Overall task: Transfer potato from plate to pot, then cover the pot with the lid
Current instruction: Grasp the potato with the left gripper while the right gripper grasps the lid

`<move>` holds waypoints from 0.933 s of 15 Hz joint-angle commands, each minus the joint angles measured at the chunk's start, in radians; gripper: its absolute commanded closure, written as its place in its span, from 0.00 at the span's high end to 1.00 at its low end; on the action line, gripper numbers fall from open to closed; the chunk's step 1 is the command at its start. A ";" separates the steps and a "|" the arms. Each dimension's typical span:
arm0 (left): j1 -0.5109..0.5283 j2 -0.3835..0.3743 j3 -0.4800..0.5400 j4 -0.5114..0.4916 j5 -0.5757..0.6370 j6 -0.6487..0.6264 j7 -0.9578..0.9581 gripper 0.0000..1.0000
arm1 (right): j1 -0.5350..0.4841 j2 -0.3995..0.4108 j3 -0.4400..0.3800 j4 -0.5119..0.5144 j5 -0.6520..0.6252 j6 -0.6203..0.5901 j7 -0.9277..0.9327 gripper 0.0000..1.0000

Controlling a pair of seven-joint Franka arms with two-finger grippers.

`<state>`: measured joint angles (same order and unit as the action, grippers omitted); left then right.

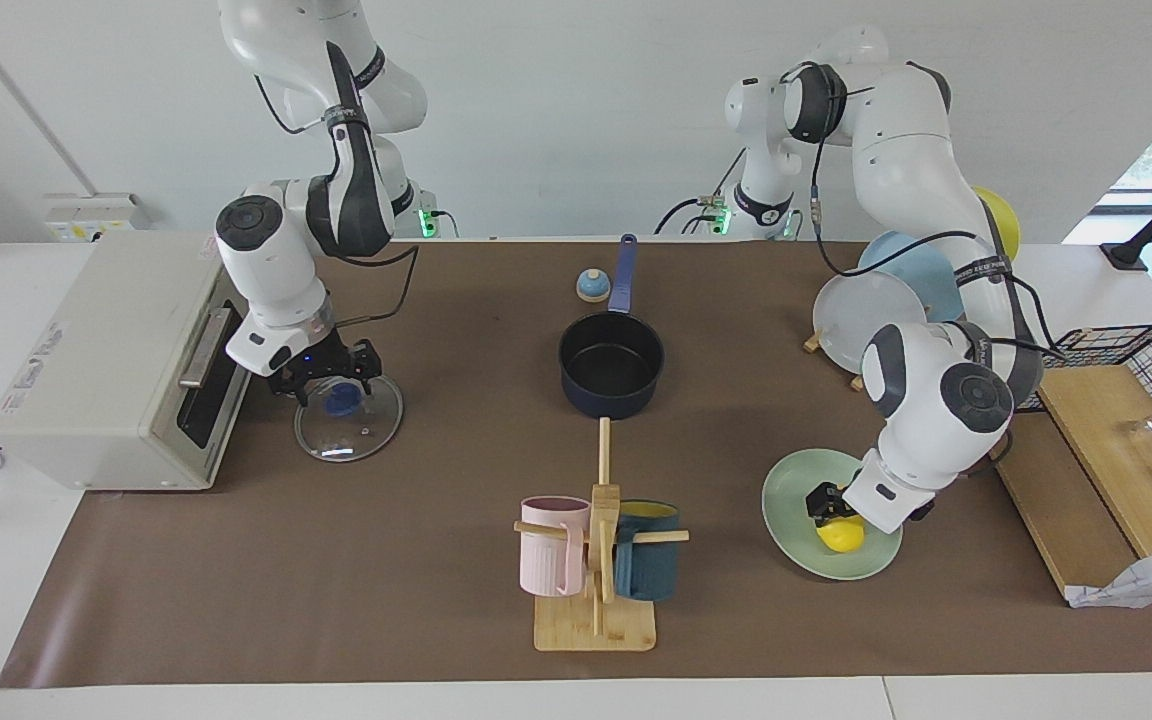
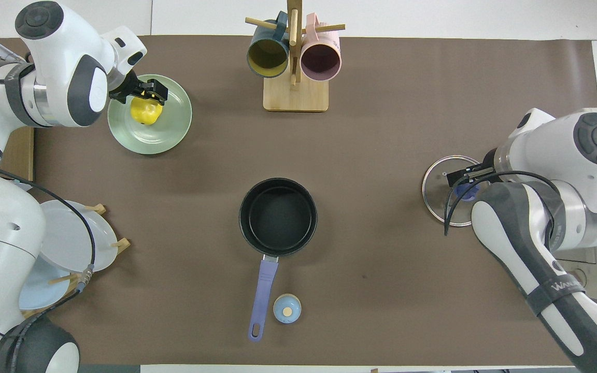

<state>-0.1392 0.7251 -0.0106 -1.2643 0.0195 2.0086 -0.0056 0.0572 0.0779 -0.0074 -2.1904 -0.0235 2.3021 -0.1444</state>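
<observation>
Potato (image 1: pixel 841 537) on the mint-green plate (image 1: pixel 796 545) at the left arm's end, left gripper (image 1: pixel 829 503) down over it, fingers straddling it, right gripper (image 1: pixel 331 380) over the glass lid (image 1: pixel 361 430), grip unclear, empty pot (image 1: pixel 611 365) mid-table.

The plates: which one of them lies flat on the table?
The pale green plate lies flat, with the potato on it under the left hand. The grey and light blue plates stand upright on the rack.

The brown table (image 1: pixel 416 560) carries the plate (image 1: pixel 786 500), pot (image 1: pixel 611 365), lid (image 1: pixel 361 430), bell (image 1: pixel 592 286), mug stand (image 1: pixel 596 625) and toaster oven (image 1: pixel 106 360).
</observation>
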 commanded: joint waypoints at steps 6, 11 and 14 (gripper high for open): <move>-0.014 -0.073 0.006 -0.131 0.025 0.079 -0.010 0.00 | -0.023 -0.001 0.004 -0.080 0.011 0.094 -0.017 1.00; -0.026 -0.166 0.004 -0.070 -0.064 -0.045 -0.074 0.00 | -0.028 0.013 0.004 -0.081 0.013 0.094 -0.015 1.00; -0.077 -0.338 0.001 -0.118 -0.076 -0.199 -0.181 0.00 | -0.030 0.013 0.004 -0.081 0.013 0.094 -0.018 0.98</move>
<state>-0.1720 0.5406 -0.0203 -1.3049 -0.0434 1.9141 -0.1095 0.0441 0.0941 -0.0102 -2.2598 -0.0234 2.3754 -0.1444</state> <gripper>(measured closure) 0.383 0.000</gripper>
